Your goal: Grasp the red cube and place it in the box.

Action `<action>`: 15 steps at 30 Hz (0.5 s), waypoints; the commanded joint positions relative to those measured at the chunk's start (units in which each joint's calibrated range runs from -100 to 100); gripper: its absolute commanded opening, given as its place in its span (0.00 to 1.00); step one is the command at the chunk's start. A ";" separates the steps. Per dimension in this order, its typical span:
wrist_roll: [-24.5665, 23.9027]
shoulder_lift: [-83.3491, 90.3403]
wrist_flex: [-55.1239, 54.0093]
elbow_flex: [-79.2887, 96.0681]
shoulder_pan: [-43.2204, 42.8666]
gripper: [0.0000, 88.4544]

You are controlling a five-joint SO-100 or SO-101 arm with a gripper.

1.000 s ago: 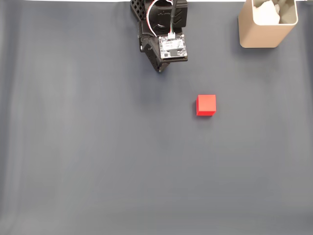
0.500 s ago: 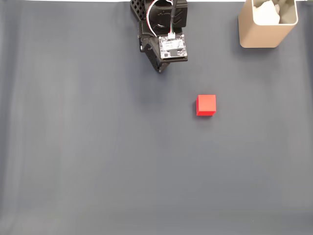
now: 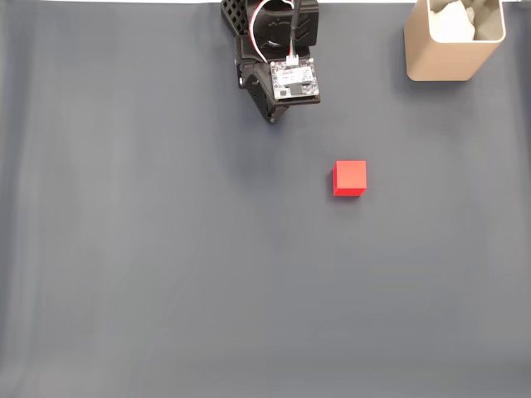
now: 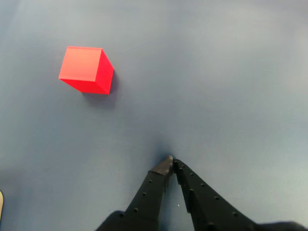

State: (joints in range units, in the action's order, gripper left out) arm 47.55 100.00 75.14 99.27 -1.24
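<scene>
The red cube (image 3: 349, 178) sits alone on the dark grey tabletop (image 3: 166, 274), right of centre in the fixed view, all four sides free. The arm (image 3: 274, 50) hangs at the top edge, up and to the left of the cube, well apart from it. In the wrist view the gripper (image 4: 171, 162) comes in from the bottom, its jaws pinched together at the tips with nothing between them, low over bare tabletop; the cube lies off to the upper left there. The beige box (image 3: 452, 41) stands upright in the fixed view's top right corner, with something pale inside.
</scene>
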 commanded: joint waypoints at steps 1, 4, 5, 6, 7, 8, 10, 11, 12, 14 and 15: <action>-1.03 0.00 0.89 0.55 -0.36 0.00; -1.76 0.00 -0.83 0.55 -0.50 0.00; -2.00 0.00 -2.06 0.55 -0.36 0.00; -2.10 0.00 -3.37 0.55 -0.29 0.00; -2.15 -0.09 -4.85 0.55 -0.22 0.00; -2.20 -0.17 -6.41 0.55 -0.07 0.00; -2.20 -0.26 -8.95 0.27 0.00 0.00; -2.20 -0.43 -10.19 0.00 0.00 0.00; -2.15 -0.61 -11.25 -0.37 0.07 0.00; -2.15 -1.56 -13.39 -1.55 0.07 0.00; -2.20 -2.25 -14.45 -2.37 0.07 0.00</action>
State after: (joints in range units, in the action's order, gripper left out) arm 45.30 98.84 63.77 98.82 -1.24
